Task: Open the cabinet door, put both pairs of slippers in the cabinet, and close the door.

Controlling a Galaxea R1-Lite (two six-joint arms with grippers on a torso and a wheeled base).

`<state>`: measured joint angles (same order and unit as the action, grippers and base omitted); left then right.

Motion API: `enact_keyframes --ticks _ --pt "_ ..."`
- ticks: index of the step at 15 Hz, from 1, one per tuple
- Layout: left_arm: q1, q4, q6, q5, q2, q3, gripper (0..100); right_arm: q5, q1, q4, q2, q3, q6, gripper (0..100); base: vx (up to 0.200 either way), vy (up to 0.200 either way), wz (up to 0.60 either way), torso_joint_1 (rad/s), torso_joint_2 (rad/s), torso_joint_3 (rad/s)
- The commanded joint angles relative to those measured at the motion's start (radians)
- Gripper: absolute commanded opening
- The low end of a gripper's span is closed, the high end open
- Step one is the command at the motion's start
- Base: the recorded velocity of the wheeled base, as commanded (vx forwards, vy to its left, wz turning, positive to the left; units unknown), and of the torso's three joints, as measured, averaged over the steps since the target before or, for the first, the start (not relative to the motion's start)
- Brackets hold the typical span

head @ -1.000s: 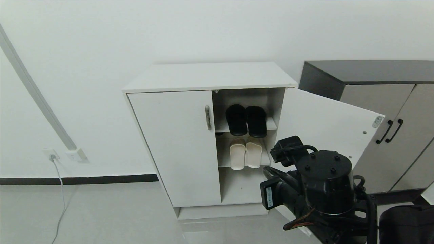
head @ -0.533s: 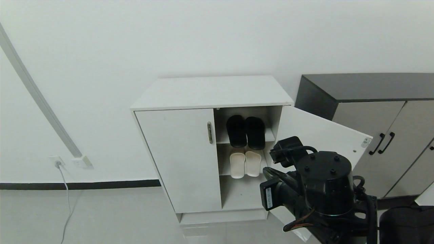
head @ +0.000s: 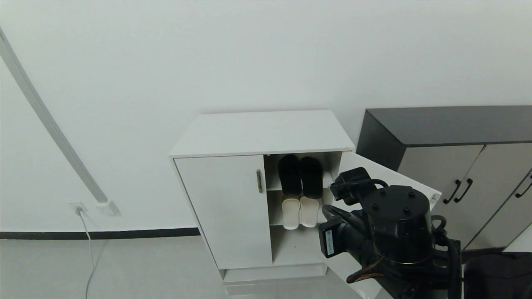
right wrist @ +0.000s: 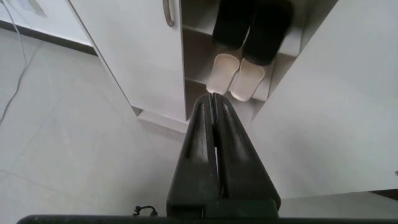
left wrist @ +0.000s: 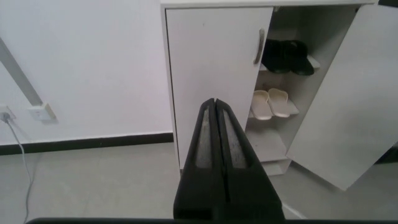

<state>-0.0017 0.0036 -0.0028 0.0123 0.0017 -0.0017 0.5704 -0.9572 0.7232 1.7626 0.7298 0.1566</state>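
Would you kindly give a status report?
Left gripper, right gripper shut, empty. Black slippers, white slippers shelved in cabinet. Its door open, nothing seen blocking it.

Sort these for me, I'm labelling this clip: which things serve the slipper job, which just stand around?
Job: white wooden two-door cabinet; its open right door; black slippers, upper shelf; cream slippers, shelf below.
Just around: grey cabinet with black top; white wall socket with cable; grey wall conduit.
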Motion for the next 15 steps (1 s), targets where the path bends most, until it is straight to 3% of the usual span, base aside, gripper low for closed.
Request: enact_keyframes --ticks 1,4,13,15 --pt "0.0 -0.001 0.0 0.001 0.0 0.0 0 0.0 0.002 0.001 0.002 0.0 0.0 0 0.0 0.0 0.0 0.276 -0.6 -0.334" --pt "0.0 -0.001 0.0 0.001 0.0 0.0 0 0.0 0.003 0.001 0.002 -0.001 0.0 0 0.0 0.0 0.0 0.175 -0.42 -0.219" --pt "0.0 -0.001 0.0 0.001 0.0 0.0 0 0.0 0.008 -0.001 0.003 -0.003 0.0 0 0.0 0.0 0.0 0.004 -0.01 -0.006" --pt "0.0 -0.001 0.0 0.001 0.0 0.0 0 -0.001 0.008 -0.001 0.003 -0.004 -0.002 0 0.0 0.0 -0.6 0.002 0.0 -0.002"
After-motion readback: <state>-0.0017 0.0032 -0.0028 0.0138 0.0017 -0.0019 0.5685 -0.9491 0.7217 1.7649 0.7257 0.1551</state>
